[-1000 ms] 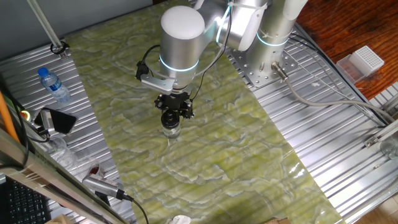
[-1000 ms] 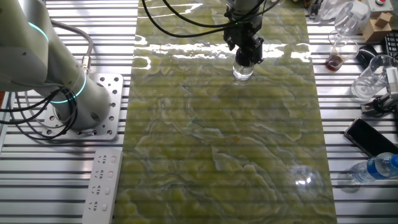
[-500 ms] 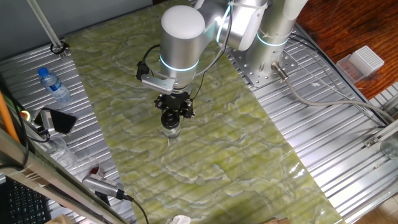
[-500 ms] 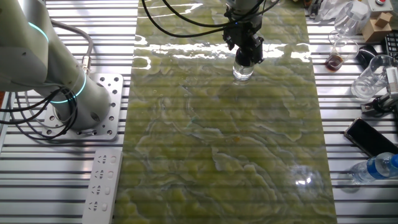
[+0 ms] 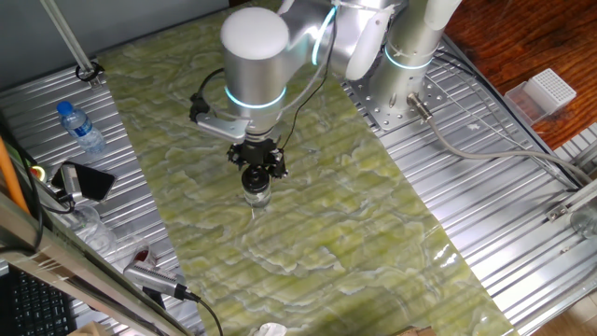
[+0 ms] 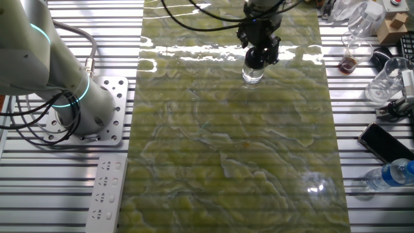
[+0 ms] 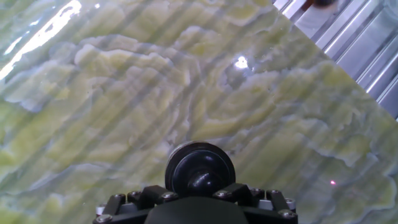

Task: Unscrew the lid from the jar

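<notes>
1. jar (image 5: 257, 195) upright on the green marbled mat (image 5: 326, 215) of the bench (image 5: 504, 187), long axis vertical, mouth up; same spot as 1 s ago.
2. lid (image 7: 199, 168) still on top, black and round, facing up at the hand camera.
3. gripper (image 6: 259, 57) directly above, jaws clenched on the lid.
4. Change: wrist has tilted, arm housing swung left in one fixed view; jar hasn't shifted.
5. Water bottle (image 5: 80, 128) sits well apart at the bench edge.

The arm's wrist has tilted above the jar (image 5: 256, 193), tipping the gripper (image 5: 255, 177) on the lid (image 7: 199, 169).
</notes>
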### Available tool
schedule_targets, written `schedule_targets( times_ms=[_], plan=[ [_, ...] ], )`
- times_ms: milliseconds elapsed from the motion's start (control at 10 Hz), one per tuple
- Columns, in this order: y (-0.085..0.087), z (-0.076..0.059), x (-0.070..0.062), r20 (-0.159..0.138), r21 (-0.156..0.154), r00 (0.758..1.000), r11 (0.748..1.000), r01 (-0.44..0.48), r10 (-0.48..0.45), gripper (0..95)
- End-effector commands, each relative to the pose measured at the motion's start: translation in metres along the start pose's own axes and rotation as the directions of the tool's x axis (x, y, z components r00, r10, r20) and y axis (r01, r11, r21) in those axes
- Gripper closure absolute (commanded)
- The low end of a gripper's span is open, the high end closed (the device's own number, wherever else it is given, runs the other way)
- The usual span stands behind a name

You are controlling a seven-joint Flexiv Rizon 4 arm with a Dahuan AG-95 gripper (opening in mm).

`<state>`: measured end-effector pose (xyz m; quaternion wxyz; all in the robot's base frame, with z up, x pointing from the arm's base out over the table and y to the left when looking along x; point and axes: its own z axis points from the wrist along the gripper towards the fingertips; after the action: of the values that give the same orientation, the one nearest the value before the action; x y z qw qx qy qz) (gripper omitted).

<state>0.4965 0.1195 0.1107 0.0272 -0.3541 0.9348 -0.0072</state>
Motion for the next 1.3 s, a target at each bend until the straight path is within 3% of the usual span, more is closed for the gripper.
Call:
schedule_targets(
  times_ms=[100,400,500,1300],
  plan=[
    [-0.0002,-0.001,-0.0001,-0.004,0.002,1.0,1.0,-0.003,0.003,19.0],
    [-0.0009,0.0004,-0.0017,-0.01,-0.004,1.0,1.0,-0.014,0.014,19.0],
    [-0.001,0.0017,-0.0021,-0.013,-0.007,1.0,1.0,-0.018,0.018,38.0],
    [-0.0019,0.0029,-0.0045,-0.023,-0.016,1.0,1.0,-0.014,0.014,38.0]
  ],
)
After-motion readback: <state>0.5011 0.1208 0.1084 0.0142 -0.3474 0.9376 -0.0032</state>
